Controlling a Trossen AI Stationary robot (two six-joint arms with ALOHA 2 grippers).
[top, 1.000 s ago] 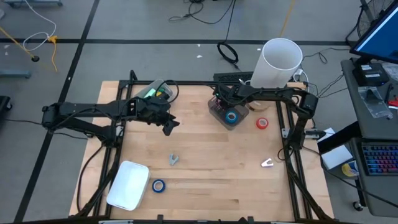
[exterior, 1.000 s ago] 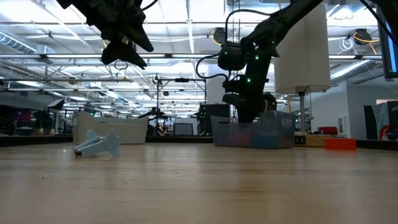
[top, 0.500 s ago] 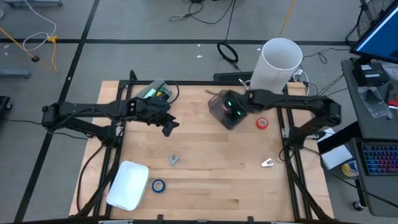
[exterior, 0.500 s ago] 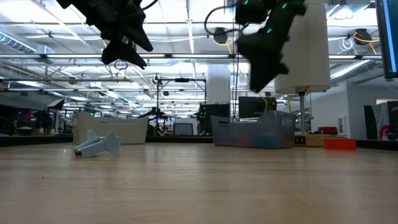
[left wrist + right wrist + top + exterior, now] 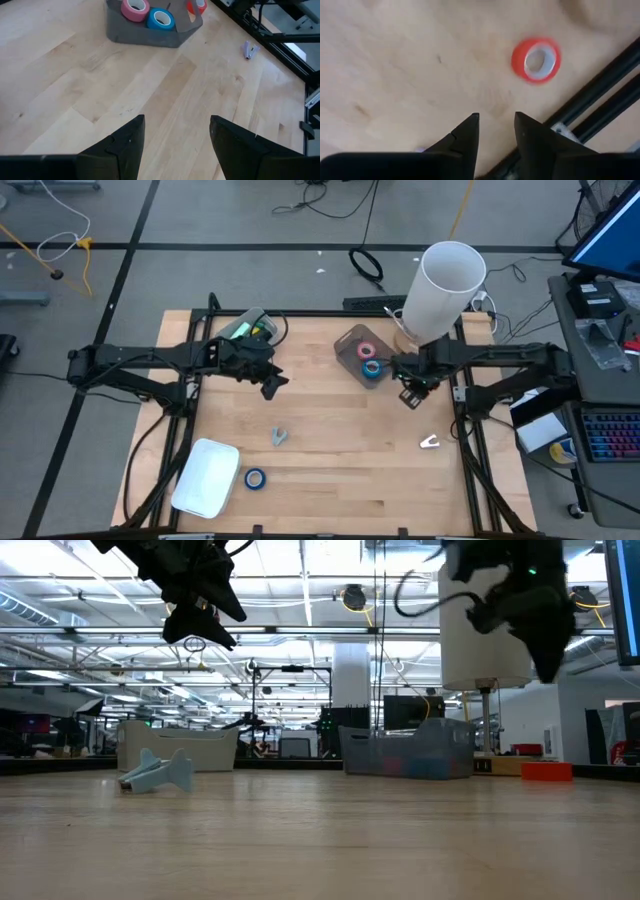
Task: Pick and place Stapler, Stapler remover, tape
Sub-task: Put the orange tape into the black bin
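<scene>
Jaws, left gripper [image 5: 176, 120]: spread wide, nothing between them. It hangs above the table [image 5: 330, 470], well to the left of the grey bin [image 5: 350, 340], the reference landmark for this entry.

Jaws, right gripper [image 5: 496, 117]: a narrow gap between the fingers, nothing pinched. It hovers just right of the grey bin, off the wood, with the red tape roll [image 5: 536, 60] lying flat on the table close ahead of its fingertips.

Contents of the grey bin:
- pink tape roll [image 5: 367, 350], lying flat
- blue tape roll [image 5: 372, 369], beside the pink one, lying flat

Loose items on the table:
- red tape roll, just right of the grey bin; mostly covered by the right arm in the high view
- second blue tape roll [image 5: 255, 478], well away from the grey bin towards the near left corner
- white tray [image 5: 205, 478], just beside that second blue roll, on its far side from the grey bin
- light blue-grey tool [image 5: 279, 436], between the grey bin and the white tray; the low view shows it resting on the wood
- small pale clip-like piece [image 5: 429, 442], on the near side of the grey bin and to its right, near the table frame

Other:
- tall white cylinder [image 5: 445, 280], standing just behind and right of the grey bin
- clear container with green contents [image 5: 250, 328], at the back edge, well left of the grey bin
</scene>
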